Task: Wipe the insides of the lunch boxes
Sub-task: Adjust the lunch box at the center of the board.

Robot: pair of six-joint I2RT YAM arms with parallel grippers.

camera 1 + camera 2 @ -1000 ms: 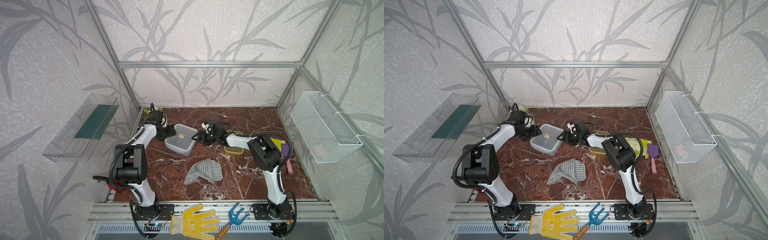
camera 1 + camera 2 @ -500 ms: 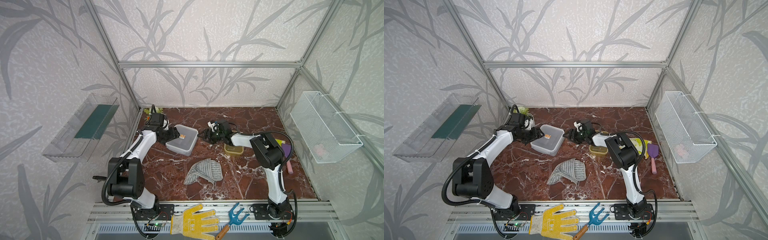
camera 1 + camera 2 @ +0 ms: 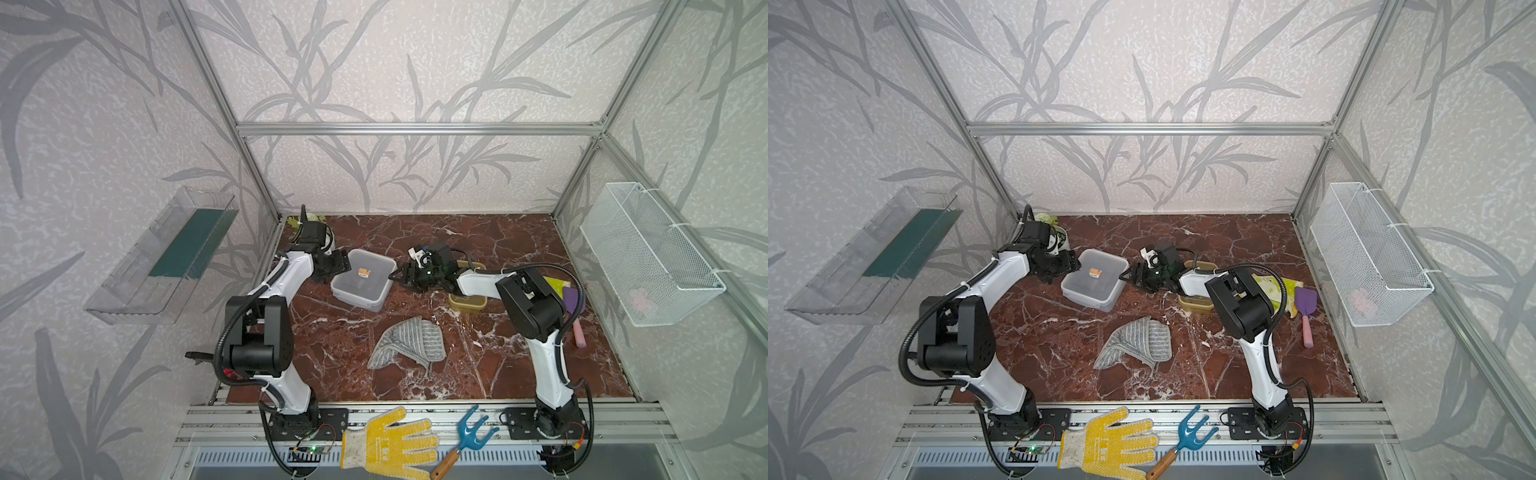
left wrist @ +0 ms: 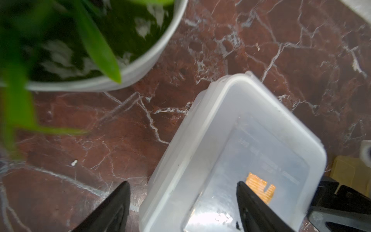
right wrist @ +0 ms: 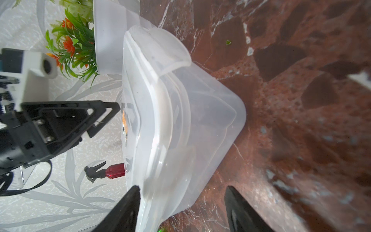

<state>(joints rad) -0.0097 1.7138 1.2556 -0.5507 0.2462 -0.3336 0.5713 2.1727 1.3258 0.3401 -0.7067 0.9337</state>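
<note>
The larger clear greyish lunch box [image 3: 365, 286] [image 3: 1088, 289] lies lidded at the middle back, an orange sticker on its lid. My left gripper [image 3: 338, 266] [image 3: 1069, 266] is open at its left end; in the left wrist view [image 4: 182, 183] one finger hangs over the lid [image 4: 251, 124] and the other over bare table. My right gripper [image 3: 400, 276] [image 3: 1130, 276] is open at its right end, and in the right wrist view [image 5: 182, 187] the box's corner [image 5: 200, 124] sits between the fingers. The smaller amber lunch box [image 3: 467, 302] [image 3: 1196, 304] stands under the right forearm.
A grey striped cloth [image 3: 409, 343] lies in front of the boxes. A potted plant [image 4: 140, 66] stands at the back left corner. A purple scoop [image 3: 1306, 301] and yellow-green cloth [image 3: 1273, 282] lie at right. Wire basket [image 3: 648, 253] and clear tray [image 3: 166, 257] hang on the walls.
The left jaws have spread a little wider and the left arm has shifted slightly. The right gripper and the large box have stayed nearly where they were.
</note>
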